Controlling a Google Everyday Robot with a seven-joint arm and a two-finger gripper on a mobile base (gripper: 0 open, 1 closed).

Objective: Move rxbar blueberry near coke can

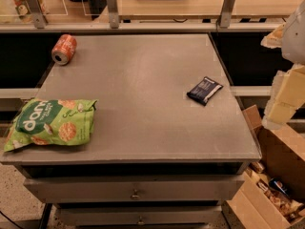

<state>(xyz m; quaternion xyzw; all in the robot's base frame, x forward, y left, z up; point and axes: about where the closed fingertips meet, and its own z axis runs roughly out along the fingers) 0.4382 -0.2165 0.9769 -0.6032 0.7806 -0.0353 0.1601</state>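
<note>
At the right edge of the frame, just off the table's side, the robot's pale cream-coloured gripper (285, 99) hangs above an open cardboard box (281, 175); whether it is spread or pressed together cannot be told. Right of centre on the flat grey metal table (138, 80) lies the rxbar blueberry (204, 90), a small flat bar in a dark navy wrapper, set askew. The orange-red aluminium coke can (64, 49) lies on its side at the upper left, well apart from the bar. A big green chip bag (50, 123) rests at the lower left.

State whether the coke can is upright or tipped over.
Tipped: the coke can lies on its side at the far left corner of the table, silver end facing the camera. The gripper hangs beyond the table's right edge.
</note>
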